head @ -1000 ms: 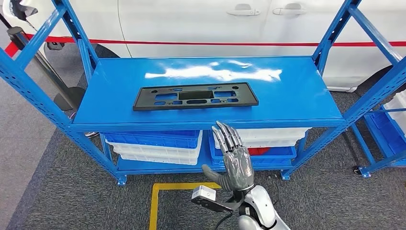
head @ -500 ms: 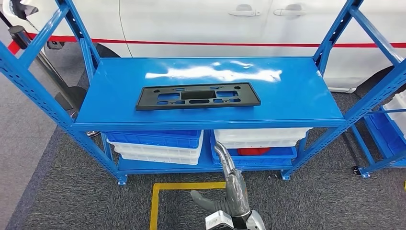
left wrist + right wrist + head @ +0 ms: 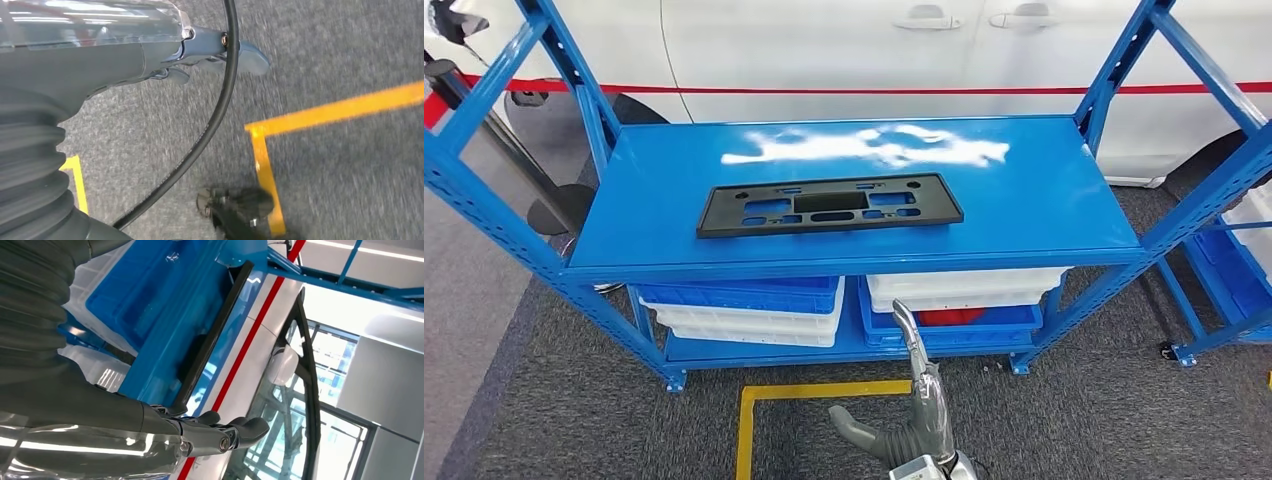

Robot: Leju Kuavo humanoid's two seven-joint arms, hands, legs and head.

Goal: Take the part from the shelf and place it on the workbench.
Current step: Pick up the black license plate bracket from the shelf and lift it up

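Drawn back since a second ago: right hand [image 3: 921, 415] was nearer the shelf's front edge, now sits low at frame bottom, turned edge-on, fingers straight and pointing up toward the shelf, thumb stuck out to the side, holding nothing. Slight camera shift too. One part [image 3: 829, 205], flat black plate with cutouts, lying on the top deck of the blue shelf [image 3: 1044, 200], left of centre, untouched, well apart from the hand. Same part seen edge-on in right wrist view [image 3: 212, 335]. Lower deck: two stacks of bins, blue [image 3: 744, 293] over white on the left, white [image 3: 964, 285] over blue on the right, something red in between on the right. Left hand [image 3: 210, 50] hanging over grey carpet [image 3: 350, 50] with yellow tape lines [image 3: 340, 107]; released. White car [image 3: 844, 50] behind shelf.
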